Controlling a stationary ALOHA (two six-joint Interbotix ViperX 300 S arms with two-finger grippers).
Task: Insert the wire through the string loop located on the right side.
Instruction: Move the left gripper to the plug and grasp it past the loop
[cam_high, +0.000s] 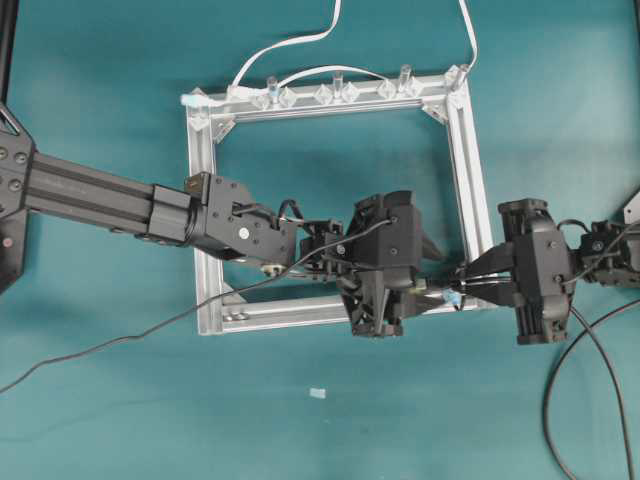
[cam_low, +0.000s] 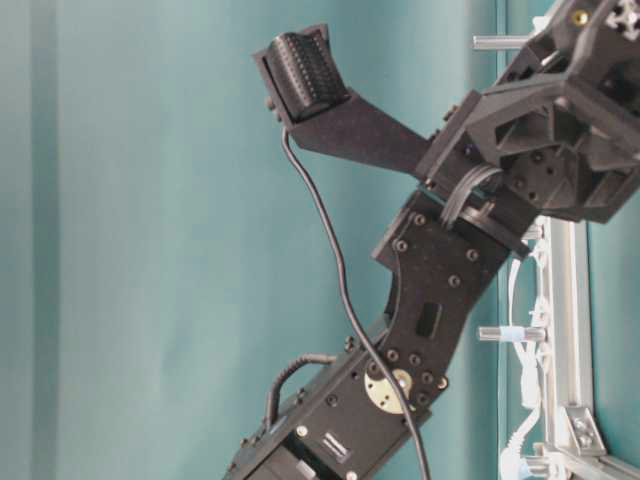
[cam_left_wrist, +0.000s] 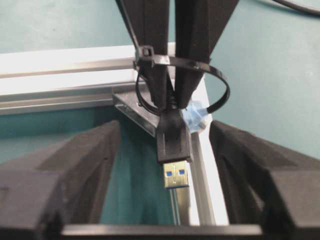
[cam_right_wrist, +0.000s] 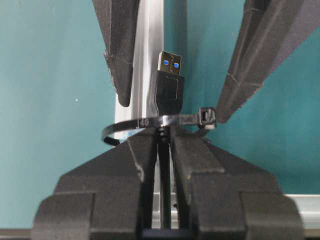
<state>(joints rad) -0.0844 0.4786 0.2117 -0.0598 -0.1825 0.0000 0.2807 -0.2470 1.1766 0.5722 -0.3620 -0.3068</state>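
The teal table (cam_high: 120, 420) is filling every view, matte and flat. On it a square frame of silver aluminium bars (cam_high: 470, 170) is lying in the centre of the overhead view, with clear plastic clips (cam_high: 337, 90) and white cables (cam_high: 300, 45) along its upper bar.

The left arm (cam_high: 100, 195) is reaching in from the left edge of the overhead view, stretched level across the frame, its left gripper (cam_high: 432, 262) pointing right towards the lower right corner. The right arm is coming in from the right edge, and the right gripper (cam_high: 462, 280) is pointing left to meet it.

The right wrist view is showing what the overhead view cannot: the right gripper's ribbed black fingers (cam_right_wrist: 145, 160) are pinching the wire (cam_right_wrist: 164, 165) just behind its plug, nearly closed. The plug is sticking up through the string loop (cam_right_wrist: 160, 121), a thin black band with a small square lock.

The left wrist view is showing the same plug (cam_left_wrist: 173, 142) from the front, blue inside its metal tip, and a pale blue bit beside it. The left gripper's fingers (cam_left_wrist: 65, 170) are standing wide on either side of the plug, touching nothing.

The table-level view is showing black arm links and part of the frame.
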